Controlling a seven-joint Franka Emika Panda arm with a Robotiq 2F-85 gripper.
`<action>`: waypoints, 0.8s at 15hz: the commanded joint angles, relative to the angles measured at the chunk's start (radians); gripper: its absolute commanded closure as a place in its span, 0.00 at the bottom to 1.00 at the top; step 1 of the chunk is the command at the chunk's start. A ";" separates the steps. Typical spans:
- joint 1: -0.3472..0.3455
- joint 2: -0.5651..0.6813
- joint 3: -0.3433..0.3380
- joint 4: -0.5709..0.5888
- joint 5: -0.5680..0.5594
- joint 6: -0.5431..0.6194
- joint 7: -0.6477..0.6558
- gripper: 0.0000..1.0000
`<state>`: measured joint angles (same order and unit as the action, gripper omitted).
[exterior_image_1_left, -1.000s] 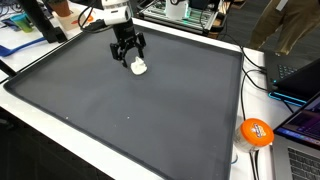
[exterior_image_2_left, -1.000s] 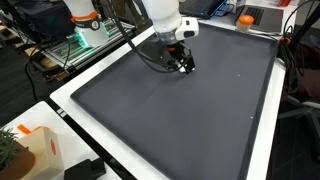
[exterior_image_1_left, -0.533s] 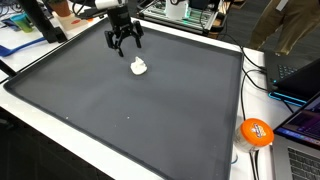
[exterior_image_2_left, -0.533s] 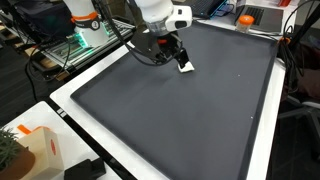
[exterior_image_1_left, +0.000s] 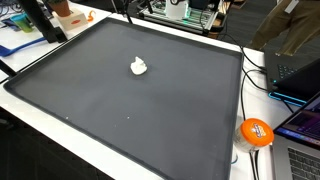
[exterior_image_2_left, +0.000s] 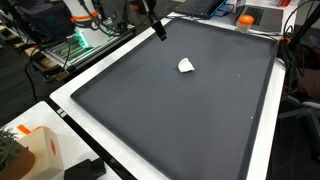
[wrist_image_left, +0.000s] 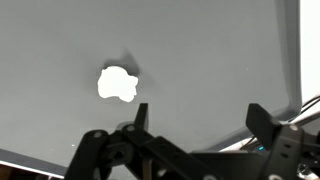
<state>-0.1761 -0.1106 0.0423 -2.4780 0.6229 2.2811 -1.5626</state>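
Note:
A small white lump (exterior_image_1_left: 139, 67) lies alone on the dark grey mat (exterior_image_1_left: 150, 120), toward its far side; it also shows in an exterior view (exterior_image_2_left: 186, 66). My gripper (exterior_image_2_left: 158, 33) hangs high above the mat's edge, well apart from the lump, and is almost out of the top of the exterior view with the orange-lidded jar. In the wrist view the white lump (wrist_image_left: 117, 84) lies far below. The gripper (wrist_image_left: 200, 118) is open there, its two black fingers (wrist_image_left: 140, 115) spread wide with nothing between them.
The mat lies on a white table (exterior_image_2_left: 75, 85). An orange-lidded jar (exterior_image_1_left: 256, 132), cables and a laptop (exterior_image_1_left: 298, 72) sit beside the mat. A cardboard box (exterior_image_2_left: 35, 150) stands at a table corner. Equipment crowds the far edge (exterior_image_1_left: 185, 12).
The gripper, low over the white lump a second ago, has risen and pulled away toward the mat's edge. The lump stays on the mat.

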 joint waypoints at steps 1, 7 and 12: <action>0.079 -0.186 -0.012 -0.159 -0.017 0.059 0.264 0.00; 0.120 -0.091 -0.084 -0.064 -0.018 0.024 0.170 0.00; 0.060 -0.191 0.055 -0.205 -0.277 0.305 0.592 0.00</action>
<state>-0.0781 -0.2088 0.0160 -2.5733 0.4627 2.4820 -1.1661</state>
